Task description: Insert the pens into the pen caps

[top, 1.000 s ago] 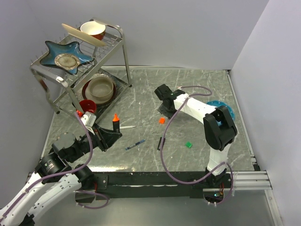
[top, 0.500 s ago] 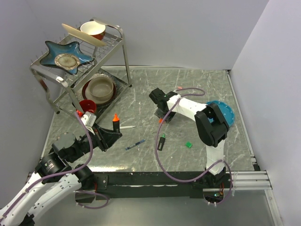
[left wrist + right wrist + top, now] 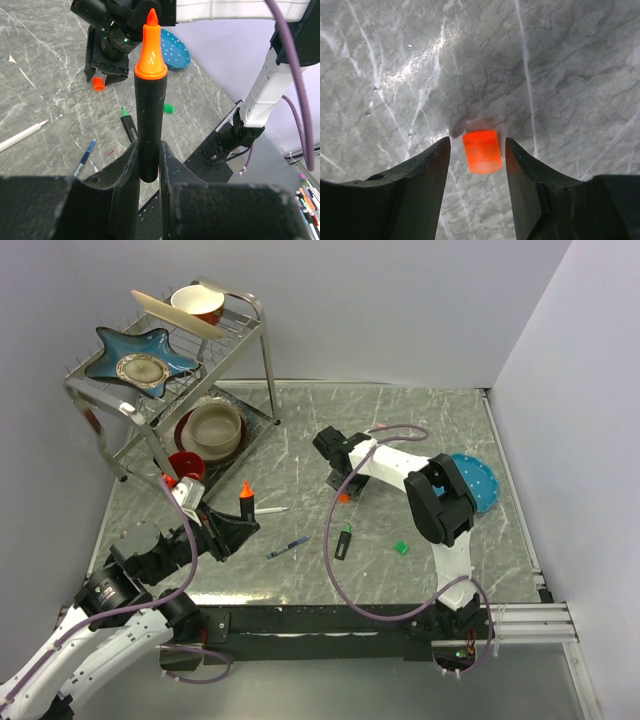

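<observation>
My left gripper is shut on a black highlighter with a bare orange tip, held upright; it also shows in the top view. My right gripper is open, its jaws on either side of the orange cap lying on the table, not touching it. In the top view the cap sits just below that gripper. A second black highlighter with a green tip, a green cap, a dark-blue ballpoint and a white-pink stick pen lie on the table. The pink cap lies just behind my right gripper.
A metal dish rack with bowls and plates stands at the back left. A blue perforated dish lies at the right, partly behind my right arm. A purple cable loops over the table's middle.
My right gripper has swung left and down over the orange cap, which now lies between its open jaws. The green-tipped highlighter stayed in place. The left arm has not moved.
</observation>
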Controlling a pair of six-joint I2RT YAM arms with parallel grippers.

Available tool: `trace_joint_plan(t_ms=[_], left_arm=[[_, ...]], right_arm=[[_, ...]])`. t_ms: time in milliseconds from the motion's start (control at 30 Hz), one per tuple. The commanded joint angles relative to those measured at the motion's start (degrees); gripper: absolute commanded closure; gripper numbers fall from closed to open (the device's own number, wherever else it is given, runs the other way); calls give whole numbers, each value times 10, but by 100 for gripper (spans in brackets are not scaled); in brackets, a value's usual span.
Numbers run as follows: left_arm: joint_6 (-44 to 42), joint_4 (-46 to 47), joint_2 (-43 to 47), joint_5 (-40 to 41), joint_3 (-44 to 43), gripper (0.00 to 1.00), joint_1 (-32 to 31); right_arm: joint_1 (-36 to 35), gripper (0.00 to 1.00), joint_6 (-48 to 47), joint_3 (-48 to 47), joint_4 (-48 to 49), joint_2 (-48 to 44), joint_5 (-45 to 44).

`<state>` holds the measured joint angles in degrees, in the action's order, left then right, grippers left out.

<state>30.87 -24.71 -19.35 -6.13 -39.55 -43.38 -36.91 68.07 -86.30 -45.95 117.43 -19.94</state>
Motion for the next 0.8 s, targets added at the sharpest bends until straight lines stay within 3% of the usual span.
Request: trace_joint_plan(t_ms=[0, 433, 767], left_arm=[[0, 18, -2, 2, -1, 99, 0], [2, 16, -3, 13, -1, 99, -1], [20, 29, -39, -1, 4, 99, -1]], right_arm=[[-5, 45, 0, -26, -20, 16, -20], [-11, 55, -7, -1, -22, 18, -27], [-11, 81, -40, 69, 33, -39, -33]])
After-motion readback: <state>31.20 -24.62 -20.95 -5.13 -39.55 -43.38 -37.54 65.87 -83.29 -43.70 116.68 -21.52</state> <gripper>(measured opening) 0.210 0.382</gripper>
